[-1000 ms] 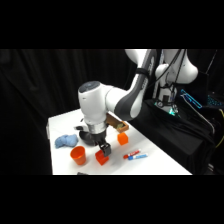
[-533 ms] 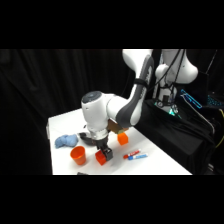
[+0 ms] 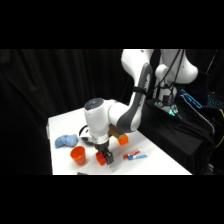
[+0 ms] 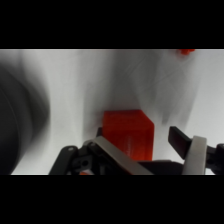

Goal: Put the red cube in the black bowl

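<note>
The red cube (image 4: 127, 134) rests on the white table, directly below my gripper (image 4: 150, 156). The gripper is open and low over the cube. One finger (image 4: 114, 154) overlaps the cube's near left side. The other finger (image 4: 192, 150) stands clear of its right face with a gap between. In the side view the gripper (image 3: 104, 156) is down at the table's front, with the red cube (image 3: 101, 158) at its tips. A big dark round blurred shape at the wrist view's left edge looks like the black bowl (image 4: 20, 125). In the side view the arm hides most of the bowl.
An orange cup (image 3: 77, 155) stands just left of the cube. Further left lies a blue cloth (image 3: 65, 141). A smaller orange block (image 3: 122, 140) sits behind the gripper, and a red pen and a blue pen (image 3: 135, 156) lie to its right. The table's front edge is close.
The gripper has come down a little further over the cube at the table's front. The cube has not moved.
</note>
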Motion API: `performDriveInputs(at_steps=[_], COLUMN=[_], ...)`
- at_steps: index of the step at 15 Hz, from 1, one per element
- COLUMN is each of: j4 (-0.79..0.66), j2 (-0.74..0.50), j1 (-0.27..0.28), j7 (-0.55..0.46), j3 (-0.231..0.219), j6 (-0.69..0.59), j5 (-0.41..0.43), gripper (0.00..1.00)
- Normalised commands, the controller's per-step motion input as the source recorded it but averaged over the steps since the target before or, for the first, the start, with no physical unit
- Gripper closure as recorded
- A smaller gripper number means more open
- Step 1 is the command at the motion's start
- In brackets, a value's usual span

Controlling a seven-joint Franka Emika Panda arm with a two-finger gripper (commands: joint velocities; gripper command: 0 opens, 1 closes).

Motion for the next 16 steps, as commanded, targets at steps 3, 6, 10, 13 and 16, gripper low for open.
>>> performDriveInputs(at_steps=[3, 6, 10, 13, 16], j4=[0.04, 0.02, -0.03, -0.12, -0.18], j2=[0.05, 0.01, -0.09, -0.29, -0.46], j1=[0.042, 0.067, 0.088, 0.139, 0.121], j7=[0.04, 0.04, 0.06, 0.16, 0.17], j3=[-0.019, -0.048, -0.083, -0.138, -0.100], j6=[0.15, 0.15, 0.09, -0.08, -0.27], j5=[0.079, 0.044, 0.012, -0.027, -0.011], gripper=[0.26, 0.53, 0.71, 0.75, 0.75])
